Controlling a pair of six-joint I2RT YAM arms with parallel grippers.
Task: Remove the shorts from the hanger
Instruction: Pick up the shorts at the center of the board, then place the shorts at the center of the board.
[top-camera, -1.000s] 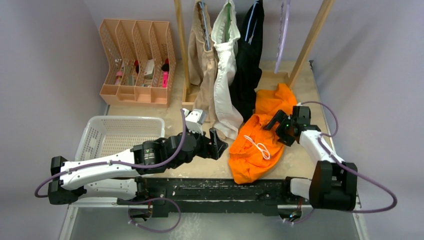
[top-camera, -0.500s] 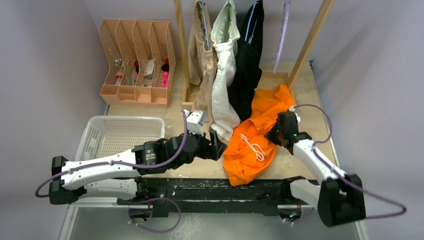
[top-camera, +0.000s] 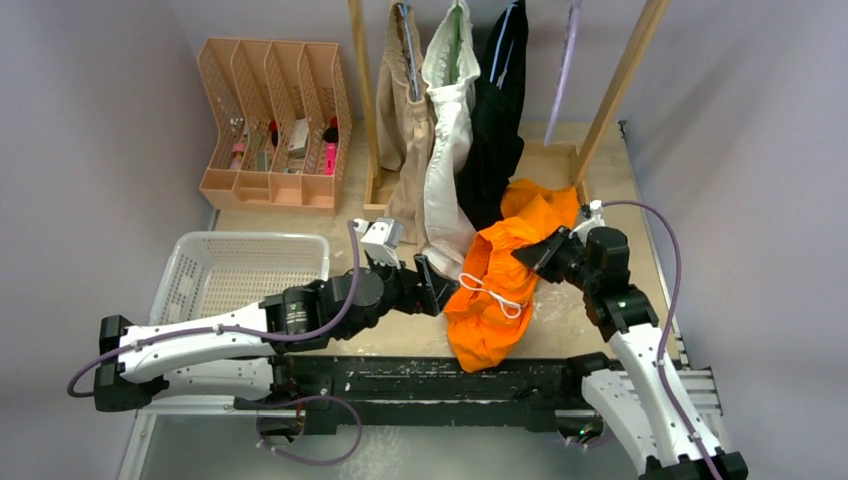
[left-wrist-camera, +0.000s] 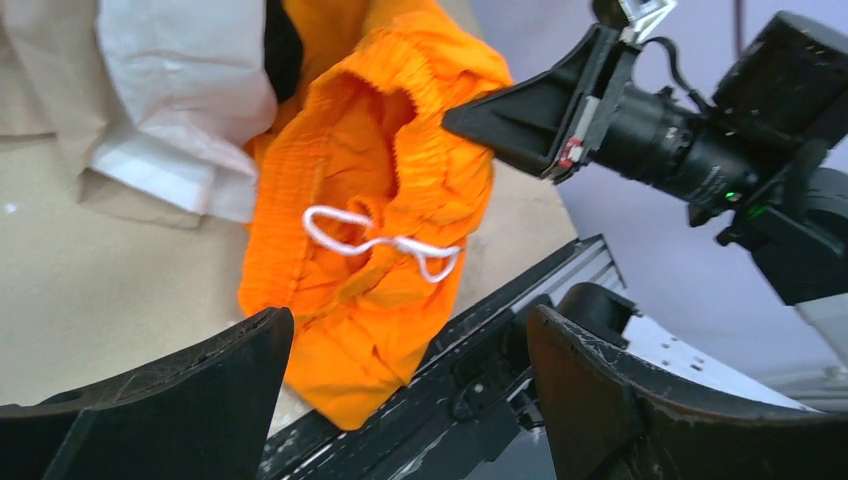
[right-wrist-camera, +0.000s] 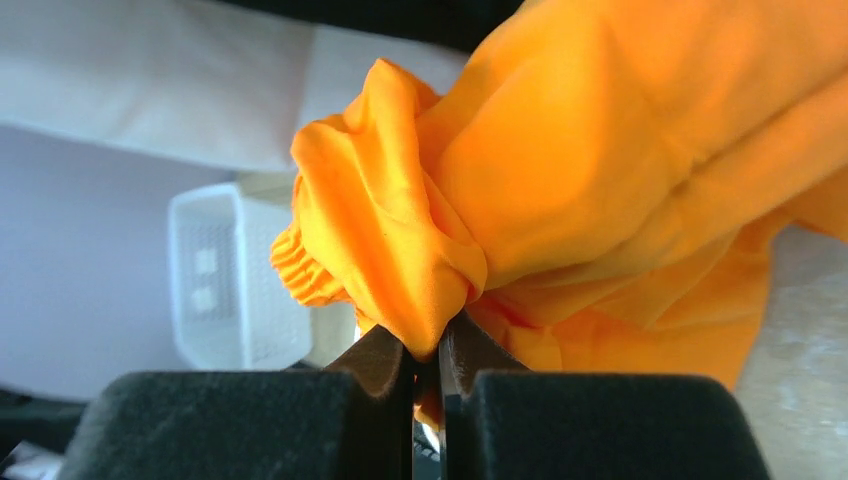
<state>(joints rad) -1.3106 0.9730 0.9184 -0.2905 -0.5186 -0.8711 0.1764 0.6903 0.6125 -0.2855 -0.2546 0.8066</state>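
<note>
Raised since before, orange shorts (top-camera: 490, 330) hang pinched in right fingers (right-wrist-camera: 385, 362), clearest at that wrist; left fingers (left-wrist-camera: 200, 370) gape.

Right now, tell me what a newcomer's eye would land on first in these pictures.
The bright orange shorts stand out, bunched on the table right of centre, with the right gripper shut on a fold of them. The left gripper hovers open just to their left. Behind, beige shorts, white shorts and black shorts hang from the wooden rack.
</note>
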